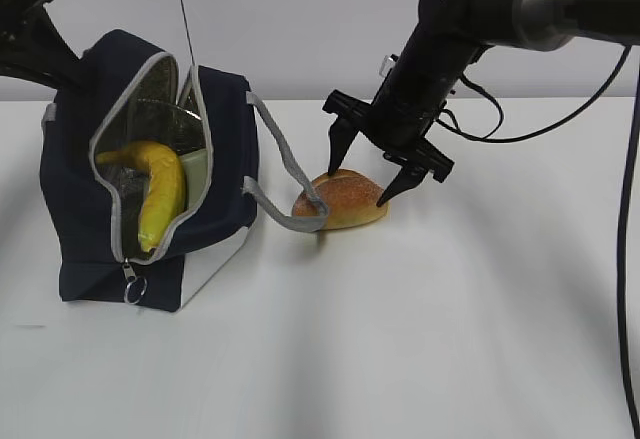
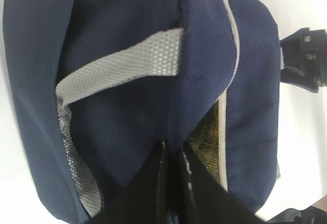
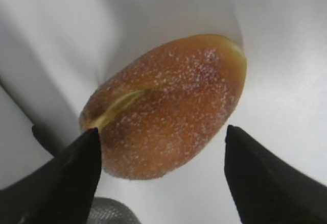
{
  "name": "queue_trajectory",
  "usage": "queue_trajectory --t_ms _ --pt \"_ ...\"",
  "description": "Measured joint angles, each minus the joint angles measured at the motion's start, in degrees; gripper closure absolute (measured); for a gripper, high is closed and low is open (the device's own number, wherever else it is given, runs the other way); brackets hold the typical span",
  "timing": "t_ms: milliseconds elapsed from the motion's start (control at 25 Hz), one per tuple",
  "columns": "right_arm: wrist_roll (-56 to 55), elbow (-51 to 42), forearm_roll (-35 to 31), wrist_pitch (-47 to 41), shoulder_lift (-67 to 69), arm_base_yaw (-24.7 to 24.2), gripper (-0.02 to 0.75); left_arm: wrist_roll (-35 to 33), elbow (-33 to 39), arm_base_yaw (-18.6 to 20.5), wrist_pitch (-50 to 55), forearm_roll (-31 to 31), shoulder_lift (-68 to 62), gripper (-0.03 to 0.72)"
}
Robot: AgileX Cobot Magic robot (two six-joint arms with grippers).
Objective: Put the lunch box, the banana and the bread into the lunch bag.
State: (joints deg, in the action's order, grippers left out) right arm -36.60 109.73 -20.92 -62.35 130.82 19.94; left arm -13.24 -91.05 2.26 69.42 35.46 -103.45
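The long yellow banana [image 1: 158,194] already stands inside the open navy-blue fabric lunch bag [image 1: 225,199] near the white table's [image 1: 450,339] back-left edge. A pale green shape beside it may be the lunch box. The oval golden-brown bread roll [image 1: 345,202] lies outside on the table, just beside the bag, between the spread fingers of the right gripper [image 1: 365,184], not gripped. The left gripper [image 2: 172,155] pinches the bag's fabric shut.

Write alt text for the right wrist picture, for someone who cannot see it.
A golden-brown bread roll with a pale split in its crust lies on a white table, seen from close above. The two dark tips of the robot's open right pincer stand on either side of it.
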Motion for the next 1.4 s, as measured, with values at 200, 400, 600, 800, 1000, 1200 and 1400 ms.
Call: queue_trajectory --t_ms 200,400,600,800,1000,1200,1400 --pt "0.36 0.0 0.12 2.19 1.29 0.0 0.158 0.0 0.0 0.0 0.0 0.09 0.0 0.701" --pt "1.11 0.21 0.31 3.05 2.34 0.34 0.19 0.0 0.0 0.0 0.0 0.09 0.0 0.701" --pt "3.41 0.33 0.57 3.18 2.81 0.55 0.37 0.0 0.0 0.0 0.0 0.09 0.0 0.701" --pt "6.75 3.37 2.9 1.3 3.64 0.93 0.468 0.0 0.0 0.0 0.0 0.09 0.0 0.701" --pt "10.84 11.52 9.27 -5.39 5.08 1.37 0.475 0.0 0.0 0.0 0.0 0.09 0.0 0.701" --pt "15.41 26.24 17.09 -8.11 5.17 1.37 0.475 0.0 0.0 0.0 0.1 0.09 0.0 0.701" --pt "20.03 37.9 14.63 -8.91 4.14 1.37 0.475 0.0 0.0 0.0 0.1 0.74 0.0 0.701"
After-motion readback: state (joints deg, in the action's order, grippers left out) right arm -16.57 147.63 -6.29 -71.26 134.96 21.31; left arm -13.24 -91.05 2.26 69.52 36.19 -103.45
